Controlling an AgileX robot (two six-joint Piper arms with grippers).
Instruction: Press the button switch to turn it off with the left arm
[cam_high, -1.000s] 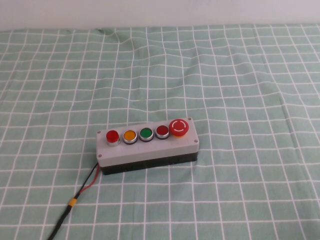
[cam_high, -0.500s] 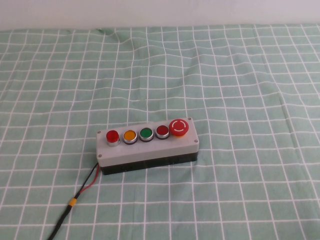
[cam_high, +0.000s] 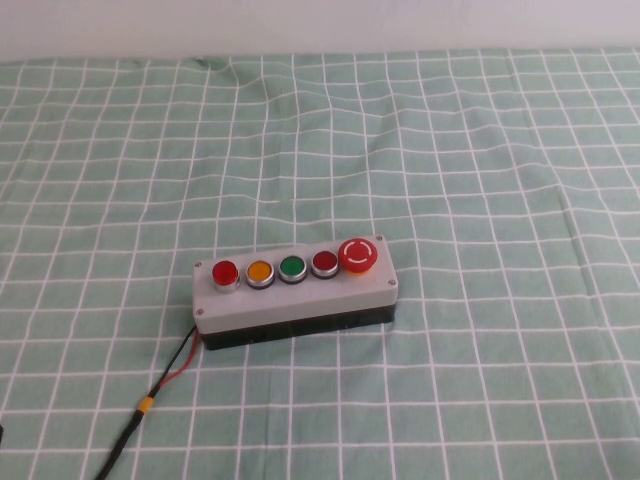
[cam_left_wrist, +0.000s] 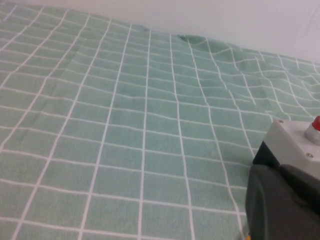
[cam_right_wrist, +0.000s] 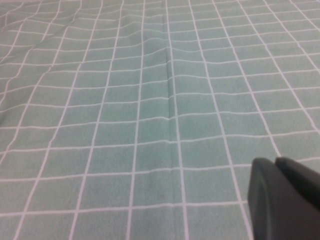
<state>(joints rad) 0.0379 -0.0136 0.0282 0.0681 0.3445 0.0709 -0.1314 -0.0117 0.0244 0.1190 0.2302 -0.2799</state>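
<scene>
My left gripper (cam_left_wrist: 282, 202) just edges into the high view's lower-left corner, starting toward the button (cam_high: 225, 272) at the box's (cam_high: 295, 300) left end; right gripper (cam_right_wrist: 282, 200) parked; both closed.

A green checked tablecloth (cam_high: 480, 150) covers the table; the grey button box (cam_high: 295, 291) and its cable (cam_high: 135, 425) lie directly on it.

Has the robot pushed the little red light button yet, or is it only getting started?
Only getting started. Nothing looks done: the button switch still glows bright red on the grey box, untouched. In hand: the left gripper is still well above the table, away from the box, short of the button. The right gripper is over bare cloth. Left: reach and press.
</scene>
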